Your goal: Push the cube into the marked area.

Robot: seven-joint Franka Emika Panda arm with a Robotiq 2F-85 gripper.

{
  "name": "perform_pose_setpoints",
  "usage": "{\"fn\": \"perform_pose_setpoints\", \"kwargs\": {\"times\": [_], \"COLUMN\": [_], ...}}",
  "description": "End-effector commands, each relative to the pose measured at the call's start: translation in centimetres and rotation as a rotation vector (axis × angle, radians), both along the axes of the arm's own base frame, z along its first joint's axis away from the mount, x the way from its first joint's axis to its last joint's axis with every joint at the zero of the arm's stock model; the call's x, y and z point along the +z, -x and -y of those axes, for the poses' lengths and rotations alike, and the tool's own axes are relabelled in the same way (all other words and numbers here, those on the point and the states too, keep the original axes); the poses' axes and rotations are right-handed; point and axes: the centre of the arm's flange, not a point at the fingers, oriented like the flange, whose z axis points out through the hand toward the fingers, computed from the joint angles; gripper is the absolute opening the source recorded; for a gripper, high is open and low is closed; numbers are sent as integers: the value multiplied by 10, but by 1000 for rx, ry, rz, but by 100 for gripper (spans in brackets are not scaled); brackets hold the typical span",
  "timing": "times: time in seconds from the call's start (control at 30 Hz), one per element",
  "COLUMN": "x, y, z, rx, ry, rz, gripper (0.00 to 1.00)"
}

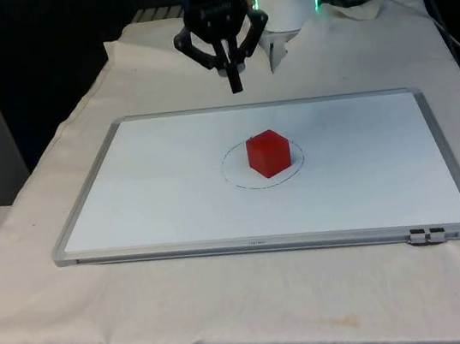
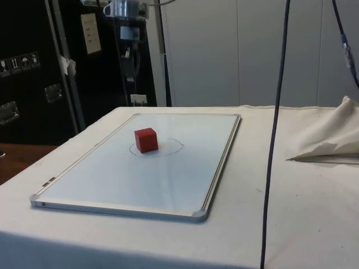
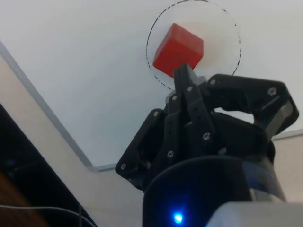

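Counting what lies on the bench (image 1: pixel 47 277): one red cube (image 1: pixel 268 152), one whiteboard (image 1: pixel 171 181) with a metal frame, one thin circle (image 1: pixel 232 172) drawn on the board, and one black gripper (image 1: pixel 235 82) above the board's far edge. A white cloth covers the bench, and in the side view one fold of cloth (image 2: pixel 331 137) rises at about three o'clock from the board, with a dark cable (image 2: pixel 275 140) hanging down in front of it.

The cube sits inside the circle in the front view, near its middle. In the side view the cube (image 2: pixel 146 139) covers the circle's eleven-o'clock part, so that stretch of the line is hidden. In the wrist view the gripper's body hides part of the drawn ring and one corner of the cube (image 3: pixel 177 49).

The fingers (image 3: pixel 185 78) are pressed together into a single narrow tip, holding nothing. In the front view the tip hangs above the cloth just beyond the board's far rim, and the cube lies at about five o'clock from it, well apart and untouched.
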Motion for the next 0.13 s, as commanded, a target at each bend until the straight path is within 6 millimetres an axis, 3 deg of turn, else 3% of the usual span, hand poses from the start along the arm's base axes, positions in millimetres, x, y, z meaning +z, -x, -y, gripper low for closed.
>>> {"fn": "perform_pose_setpoints", "kwargs": {"times": [0.0,0.1], "x": [3,3], "y": [1,1], "z": [-1,-1], "rx": [-2,4], "ry": [12,6], "rz": [2,1], "gripper": [0,0]}}
